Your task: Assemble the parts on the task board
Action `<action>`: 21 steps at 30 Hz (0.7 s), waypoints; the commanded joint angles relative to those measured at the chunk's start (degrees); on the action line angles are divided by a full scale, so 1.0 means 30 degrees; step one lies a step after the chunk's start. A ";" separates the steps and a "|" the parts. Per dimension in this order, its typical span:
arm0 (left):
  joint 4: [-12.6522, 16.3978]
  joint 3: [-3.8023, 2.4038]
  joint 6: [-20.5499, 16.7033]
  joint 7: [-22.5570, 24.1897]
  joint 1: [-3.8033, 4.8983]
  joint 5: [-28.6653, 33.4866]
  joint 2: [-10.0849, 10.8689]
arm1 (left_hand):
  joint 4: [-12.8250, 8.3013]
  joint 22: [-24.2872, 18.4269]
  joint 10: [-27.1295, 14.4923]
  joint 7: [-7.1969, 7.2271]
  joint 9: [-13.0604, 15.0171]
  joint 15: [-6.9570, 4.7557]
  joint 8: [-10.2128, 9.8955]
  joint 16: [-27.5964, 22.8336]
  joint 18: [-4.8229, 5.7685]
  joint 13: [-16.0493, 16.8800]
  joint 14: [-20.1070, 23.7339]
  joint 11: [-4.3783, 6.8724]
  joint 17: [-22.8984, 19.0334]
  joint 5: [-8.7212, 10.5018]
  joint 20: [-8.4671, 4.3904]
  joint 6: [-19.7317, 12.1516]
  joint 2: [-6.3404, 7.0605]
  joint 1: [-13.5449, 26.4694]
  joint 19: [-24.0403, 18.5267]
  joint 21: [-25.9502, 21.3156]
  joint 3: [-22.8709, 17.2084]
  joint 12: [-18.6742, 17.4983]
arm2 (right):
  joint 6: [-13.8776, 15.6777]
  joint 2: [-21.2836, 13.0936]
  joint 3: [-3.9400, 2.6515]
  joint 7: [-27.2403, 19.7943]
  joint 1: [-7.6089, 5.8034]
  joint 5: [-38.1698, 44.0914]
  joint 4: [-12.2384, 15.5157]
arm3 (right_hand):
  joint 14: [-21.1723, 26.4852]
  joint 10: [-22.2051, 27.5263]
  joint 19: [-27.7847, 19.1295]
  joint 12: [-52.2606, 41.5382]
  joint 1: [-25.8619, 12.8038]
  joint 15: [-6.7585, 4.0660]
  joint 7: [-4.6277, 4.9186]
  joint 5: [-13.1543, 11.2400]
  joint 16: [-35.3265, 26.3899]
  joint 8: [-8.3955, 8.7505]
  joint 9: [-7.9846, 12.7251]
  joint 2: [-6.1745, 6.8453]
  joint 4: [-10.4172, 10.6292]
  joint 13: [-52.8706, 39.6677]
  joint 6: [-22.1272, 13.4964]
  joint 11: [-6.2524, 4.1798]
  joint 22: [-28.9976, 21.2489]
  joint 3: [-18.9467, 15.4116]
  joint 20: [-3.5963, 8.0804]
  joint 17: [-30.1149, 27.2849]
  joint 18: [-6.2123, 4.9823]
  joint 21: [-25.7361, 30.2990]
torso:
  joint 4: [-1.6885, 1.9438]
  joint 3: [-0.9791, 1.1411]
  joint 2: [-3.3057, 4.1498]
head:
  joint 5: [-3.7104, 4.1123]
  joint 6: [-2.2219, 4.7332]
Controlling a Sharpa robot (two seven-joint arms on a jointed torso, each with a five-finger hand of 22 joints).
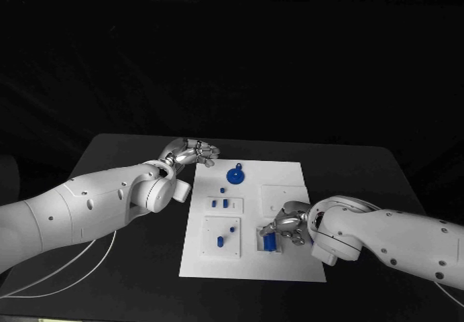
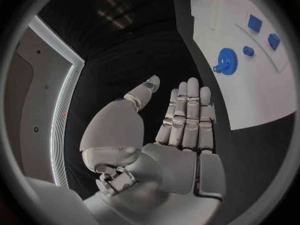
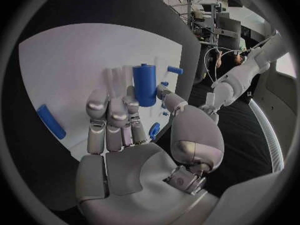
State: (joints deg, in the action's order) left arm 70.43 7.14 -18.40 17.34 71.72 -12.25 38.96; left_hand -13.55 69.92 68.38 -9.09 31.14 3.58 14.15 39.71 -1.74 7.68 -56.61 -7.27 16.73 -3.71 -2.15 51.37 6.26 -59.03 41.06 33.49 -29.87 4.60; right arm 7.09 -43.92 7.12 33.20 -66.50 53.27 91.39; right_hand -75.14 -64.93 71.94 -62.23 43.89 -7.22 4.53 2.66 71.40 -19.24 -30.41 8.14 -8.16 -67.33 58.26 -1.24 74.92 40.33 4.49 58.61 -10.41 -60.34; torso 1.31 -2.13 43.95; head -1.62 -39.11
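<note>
Black table (image 1: 116, 151), matte top, dark surround. White rectangular task board (image 1: 290, 265) lies flat in the middle of it, long side running away from the robot.

Left hand (image 1: 188, 153): at the board's far left corner, over the black table just beside the board edge. Left wrist view shows this hand (image 2: 181, 120) flat, fingers (image 2: 190, 105) straight and side by side, thumb set apart, nothing in the palm. Not touching the board.

Right hand (image 1: 288, 228): low over the board's near right part, above a white recessed block there. Right wrist view has the hand (image 3: 125, 130) with fingers (image 3: 115, 112) extended together towards the board and a blue cylindrical peg (image 3: 144, 85) on its side just past the fingertips, the thumb alongside it. Whether thumb and fingers actually pinch the peg, cannot tell; contact is hidden by the fingers. Head view shows blue (image 1: 269, 241) right under the hand, partly covered.

Other parts on the board: a blue round gear-like disc with a small knob (image 1: 236, 176) near the far end; a small blue piece (image 1: 224, 190) just nearer than it; a pair of short blue blocks (image 1: 219, 202) in a shallow white tray mid-board; blue pegs (image 1: 225, 236) in a square white tray at near left. A long blue bar (image 3: 50, 121) lies flat on the board beside the right hand.

White cable (image 1: 68, 272) trails over the table under the left arm, off the board.
</note>
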 commanded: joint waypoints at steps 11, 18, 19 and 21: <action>0.0054 -0.0015 0.0240 0.0172 0.0014 0.0094 -0.0072 | -0.0002 0.0028 -0.0110 -0.0022 -0.0023 0.0066 0.0090 -0.0078 -0.0059 -0.0023 -0.0122 0.0011 0.0029 -0.0006 0.0075 -0.0110 -0.0048 0.0078 0.0032 -0.0080 0.0120 -0.0064 | -0.0154 0.0184 0.0117 0.0077 0.0073 0.0581 -0.0064 | 0.0016 -0.0047 -0.0016 0.0090 -0.0276 -0.0097 0.0132 0.0058 -0.0043 0.0093 0.0019 0.0058 -0.0036 -0.0021 0.0120 -0.0069 0.0294 -0.0108 -0.0011 0.0017 -0.1525 -0.0106 | -0.0003 0.0000 -0.0004 | -0.0037 -0.0023; 0.0050 -0.0015 0.0238 0.0153 0.0014 0.0094 -0.0089 | 0.0001 0.0031 -0.0111 -0.0025 -0.0029 0.0067 0.0088 -0.0087 -0.0058 -0.0025 -0.0123 0.0010 0.0041 -0.0003 0.0077 -0.0118 -0.0044 0.0088 0.0034 -0.0088 0.0129 -0.0063 | -0.0085 0.0198 0.0139 0.0044 0.0075 0.0637 -0.0018 | 0.0179 0.0315 -0.0314 0.0308 -0.2204 -0.0064 0.0201 0.0072 -0.0196 0.0330 0.0062 0.1000 -0.0646 -0.0123 -0.0259 -0.0026 0.0247 -0.2942 0.0239 0.0033 -0.1531 0.0051 | 0.0002 -0.0006 -0.0005 | -0.0051 -0.0034; 0.0048 -0.0015 0.0238 0.0152 0.0014 0.0094 -0.0087 | 0.0001 0.0032 -0.0111 -0.0025 -0.0029 0.0067 0.0088 -0.0088 -0.0058 -0.0025 -0.0123 0.0010 0.0042 -0.0003 0.0077 -0.0119 -0.0044 0.0089 0.0034 -0.0089 0.0130 -0.0063 | -0.0094 0.0196 0.0141 0.0037 0.0075 0.0658 -0.0018 | 0.0187 0.0325 -0.0335 0.0325 -0.2270 -0.0072 0.0202 0.0053 -0.0213 0.0345 0.0062 0.0891 -0.0795 -0.0140 -0.0265 -0.0031 0.0241 -0.3155 0.0280 0.0039 -0.1531 0.0070 | 0.0002 -0.0006 -0.0005 | -0.0051 -0.0034; 0.0048 -0.0015 0.0232 0.0150 0.0014 0.0094 -0.0083 | 0.0002 0.0033 -0.0111 -0.0027 -0.0031 0.0068 0.0087 -0.0091 -0.0057 -0.0026 -0.0123 0.0010 0.0045 -0.0001 0.0078 -0.0122 -0.0044 0.0092 0.0034 -0.0091 0.0133 -0.0063 | -0.0085 0.0176 0.0143 0.0022 0.0075 0.0661 -0.0001 | 0.0202 0.0356 -0.0386 0.0366 -0.2475 -0.0075 0.0188 0.0065 -0.0248 0.0382 0.0064 0.0723 -0.1169 -0.0175 -0.0288 -0.0031 0.0237 -0.3666 0.0346 0.0052 -0.1531 0.0105 | -0.0002 -0.0005 -0.0004 | -0.0058 -0.0038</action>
State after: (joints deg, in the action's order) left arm 70.44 7.13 -18.39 17.31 71.72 -12.24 38.84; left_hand -13.55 69.96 68.38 -9.09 31.13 3.58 14.15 39.71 -1.74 7.69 -56.61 -7.26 16.78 -3.71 -2.15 51.36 6.26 -59.03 41.06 33.49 -29.87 4.60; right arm 7.27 -43.57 7.42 33.58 -66.47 54.66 91.18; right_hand -74.85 -64.29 71.06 -61.45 36.72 -7.45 5.13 3.12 70.93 -18.40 -30.32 10.17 -11.60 -67.82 57.95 -1.43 74.91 29.59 5.14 58.71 -10.45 -60.34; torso 1.30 -2.14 43.93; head -1.77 -39.19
